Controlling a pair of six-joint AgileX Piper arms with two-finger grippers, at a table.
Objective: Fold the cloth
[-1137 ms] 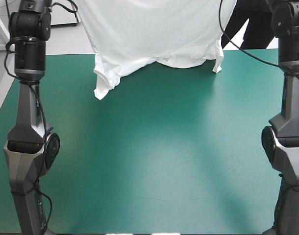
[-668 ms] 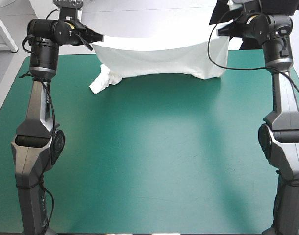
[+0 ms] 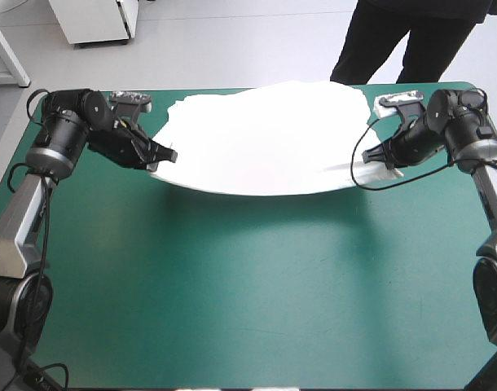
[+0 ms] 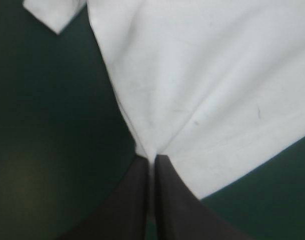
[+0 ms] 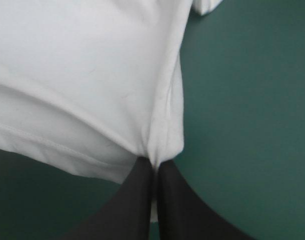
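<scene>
The left pincer (image 4: pixel 151 159) is all but closed, a thin edge of the T-shirt (image 3: pixel 265 142) nipped between its black fingers (image 4: pixel 135 200); the right pincer (image 5: pixel 154 162) is pressed together in the same way on the opposite side, where a hemmed edge gathers into its tips. The two arms stand wide apart near the far side corners of the tabletop (image 3: pixel 248 285), I think so that the cloth is stretched flat between them for a clean fold; the near edge hangs in a shallow curve with a shadow below it, the far part lies toward the far edge. Whether the middle of that curve touches the teal-green cover I cannot tell; the sleeves are hard to make out, and only a small white corner shows beyond the left pincer.
</scene>
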